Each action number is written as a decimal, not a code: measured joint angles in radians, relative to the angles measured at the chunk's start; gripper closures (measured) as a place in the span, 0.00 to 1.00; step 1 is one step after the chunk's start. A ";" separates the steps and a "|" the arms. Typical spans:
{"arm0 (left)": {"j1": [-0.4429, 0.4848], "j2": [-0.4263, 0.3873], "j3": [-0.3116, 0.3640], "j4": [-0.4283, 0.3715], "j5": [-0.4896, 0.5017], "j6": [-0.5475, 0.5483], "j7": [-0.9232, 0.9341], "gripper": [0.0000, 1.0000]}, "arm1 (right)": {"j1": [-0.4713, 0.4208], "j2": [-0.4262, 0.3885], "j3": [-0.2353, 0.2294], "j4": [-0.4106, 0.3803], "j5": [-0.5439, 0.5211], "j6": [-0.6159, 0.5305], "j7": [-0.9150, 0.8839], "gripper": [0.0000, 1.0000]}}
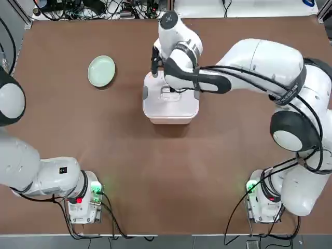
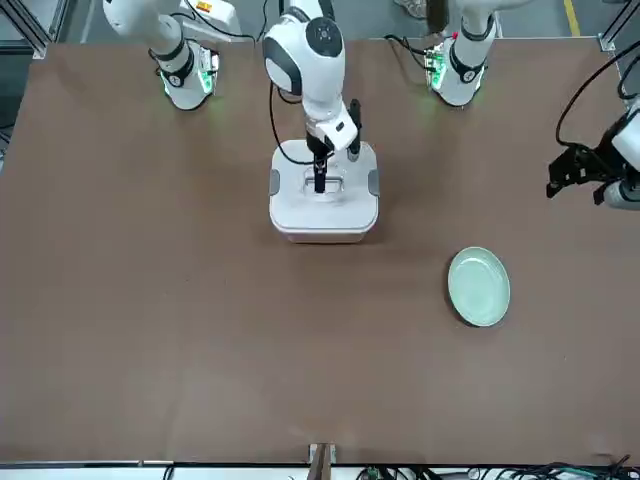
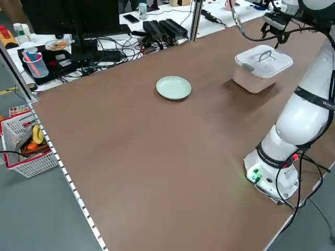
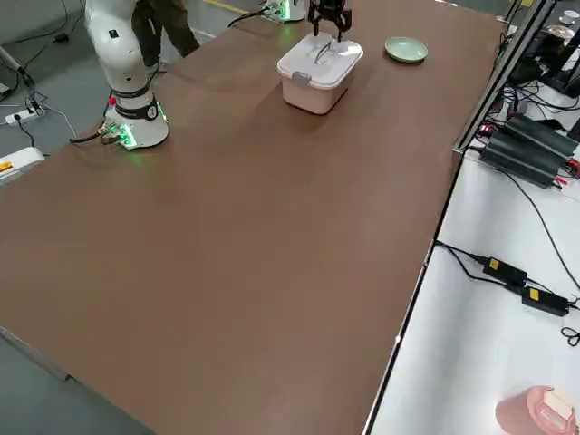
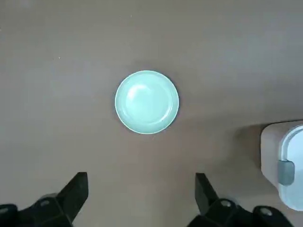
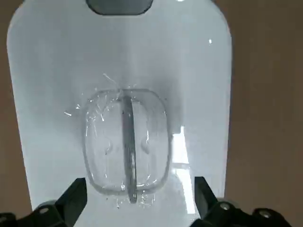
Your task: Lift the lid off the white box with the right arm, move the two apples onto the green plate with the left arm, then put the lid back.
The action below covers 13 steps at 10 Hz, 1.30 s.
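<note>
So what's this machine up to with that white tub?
The right arm's open end effector is over the closed white box, poised above the bar handle on its lid, apparently about to grip it. The left end effector hangs open near the green plate, which is empty. No apples show.

Both robot arms, the left arm (image 1: 57, 176) and the right arm (image 1: 259, 59), have rounded, glossy white segments with dark grey bands and round joint caps. Black cables (image 1: 249, 75) run along the right arm, and green lights glow at the white bases. The right gripper (image 4: 328, 16) is black, and round silvery screws dot its dark fingers (image 6: 75, 201).
</note>
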 joint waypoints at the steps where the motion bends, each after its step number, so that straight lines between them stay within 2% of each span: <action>1: 0.000 0.005 0.000 0.000 0.000 -0.008 0.000 0.00 | 0.000 0.000 0.004 -0.015 -0.002 0.008 0.003 0.00; 10: 0.003 0.015 0.001 0.000 0.000 -0.012 -0.038 0.00 | 0.000 0.002 0.013 -0.027 -0.099 0.062 0.129 0.00; 13: 0.003 0.017 0.001 0.000 0.000 -0.023 -0.039 0.00 | -0.002 0.015 0.015 -0.061 -0.110 0.101 0.143 0.00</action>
